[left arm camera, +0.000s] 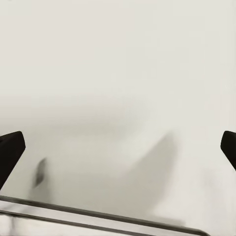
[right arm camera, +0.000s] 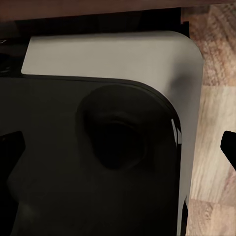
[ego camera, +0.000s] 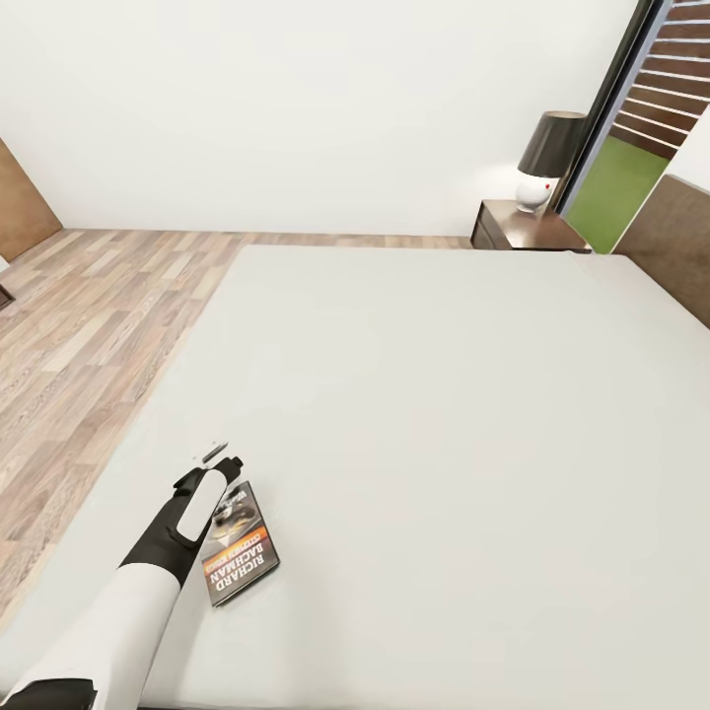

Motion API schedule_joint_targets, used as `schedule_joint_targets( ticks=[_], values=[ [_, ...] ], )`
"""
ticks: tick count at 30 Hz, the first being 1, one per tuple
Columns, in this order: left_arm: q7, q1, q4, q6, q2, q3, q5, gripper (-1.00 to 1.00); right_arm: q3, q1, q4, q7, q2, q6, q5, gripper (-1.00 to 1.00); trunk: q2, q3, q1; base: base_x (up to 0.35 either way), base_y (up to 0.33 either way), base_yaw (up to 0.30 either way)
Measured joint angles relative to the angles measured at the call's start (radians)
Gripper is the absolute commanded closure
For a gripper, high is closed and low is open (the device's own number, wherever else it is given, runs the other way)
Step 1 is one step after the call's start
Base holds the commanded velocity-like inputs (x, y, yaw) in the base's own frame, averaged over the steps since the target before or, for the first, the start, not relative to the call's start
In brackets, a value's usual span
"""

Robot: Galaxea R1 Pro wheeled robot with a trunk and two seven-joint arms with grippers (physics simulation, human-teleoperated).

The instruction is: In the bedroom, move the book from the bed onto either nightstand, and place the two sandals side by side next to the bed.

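Observation:
The book point(ego camera: 242, 544) lies flat near the front left corner of the bed point(ego camera: 444, 394), its dark cover with orange band and white lettering facing up. My left arm reaches over the mattress and covers the book's left edge. My left gripper point(ego camera: 221, 460) hovers just past the book's far end, open and empty. In the left wrist view, the left gripper point(left arm camera: 118, 147) has its dark fingertips point(left arm camera: 11, 147) spread wide over plain mattress. My right gripper point(right arm camera: 118, 147) is open, over my own dark base. A nightstand point(ego camera: 523, 229) stands at the bed's far right corner. The sandals are out of view.
A white lamp with a black shade point(ego camera: 545, 163) sits on the nightstand. Beside it is a dark-framed glass door point(ego camera: 621, 148). The brown headboard point(ego camera: 680, 242) runs along the right. Wood-plank floor point(ego camera: 89, 335) stretches left of the bed to a white wall.

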Motion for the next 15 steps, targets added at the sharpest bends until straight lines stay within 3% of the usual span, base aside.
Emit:
schedule_joint_targets(
  ticks=[9, 15],
  values=[
    [0.0, 0.0, 0.0, 0.001, 0.001, 0.001, 0.0, -1.0, 0.0, 0.0, 0.0, 0.0, 0.0, 0.0, 0.0, -1.0, 0.0, 0.0, 0.0, 0.0, 0.0, 0.0],
    [-0.001, 0.0, 0.002, 0.002, 0.003, 0.002, 0.001, -1.0, 0.0, 0.0, 0.0, 0.0, 0.0, 0.0, 0.0, -1.0, 0.0, 0.0, 0.0, -0.133, 0.0, 0.0]
  ],
)
